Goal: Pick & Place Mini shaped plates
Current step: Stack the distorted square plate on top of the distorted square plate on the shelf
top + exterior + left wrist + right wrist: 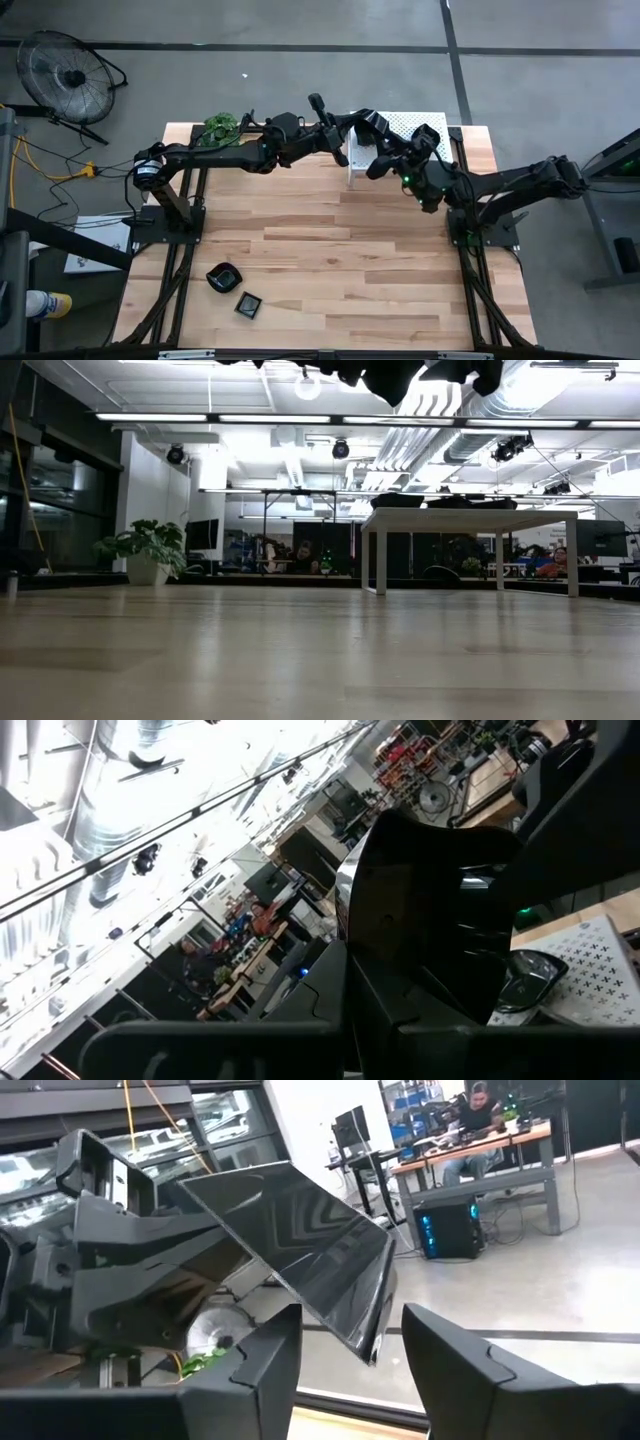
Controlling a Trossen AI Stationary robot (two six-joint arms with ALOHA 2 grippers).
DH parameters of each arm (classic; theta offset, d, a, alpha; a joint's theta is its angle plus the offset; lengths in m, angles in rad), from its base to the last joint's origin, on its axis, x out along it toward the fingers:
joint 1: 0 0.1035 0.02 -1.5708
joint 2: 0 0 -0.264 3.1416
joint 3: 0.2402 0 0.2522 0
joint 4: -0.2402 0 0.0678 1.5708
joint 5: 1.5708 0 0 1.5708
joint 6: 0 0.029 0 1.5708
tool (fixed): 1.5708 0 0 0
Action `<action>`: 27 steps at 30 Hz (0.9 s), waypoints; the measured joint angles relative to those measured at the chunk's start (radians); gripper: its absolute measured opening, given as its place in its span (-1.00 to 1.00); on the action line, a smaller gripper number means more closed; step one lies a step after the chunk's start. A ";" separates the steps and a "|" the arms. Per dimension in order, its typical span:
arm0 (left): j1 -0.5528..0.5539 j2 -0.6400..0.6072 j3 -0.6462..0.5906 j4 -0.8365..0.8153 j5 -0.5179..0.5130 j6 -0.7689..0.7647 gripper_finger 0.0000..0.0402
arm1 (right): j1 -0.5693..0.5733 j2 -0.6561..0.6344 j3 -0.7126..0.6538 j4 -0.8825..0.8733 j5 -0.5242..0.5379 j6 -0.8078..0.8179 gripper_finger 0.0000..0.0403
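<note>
Left gripper [352,122] holds a square black plate [300,1245] aloft, edge-on between the spread fingers of the right gripper [350,1345], facing it.

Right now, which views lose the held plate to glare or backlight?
Right wrist view: held plate mirrors ceiling streaks, but its edges stand out by the right gripper. Left wrist view: bright lights behind leave it a dark mass. Low view: arms are mere silhouettes against lamps. High view: evenly lit table, no glare.
</note>
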 joint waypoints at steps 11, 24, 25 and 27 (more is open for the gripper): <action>0.000 -0.001 0.000 0.004 0.001 -0.001 -1.00 | -0.013 0.000 0.000 -0.002 -0.024 0.004 -0.28; 0.000 -0.002 0.000 0.041 0.017 -0.007 -1.00 | -0.013 0.000 0.000 0.000 0.007 0.031 -0.34; 0.000 -0.002 0.000 0.040 0.021 -0.007 -1.00 | -0.013 0.000 0.000 -0.001 0.012 0.031 -0.35; 0.000 -0.002 0.000 0.038 0.024 -0.007 -1.00 | -0.013 0.000 0.000 0.000 0.013 0.031 -0.40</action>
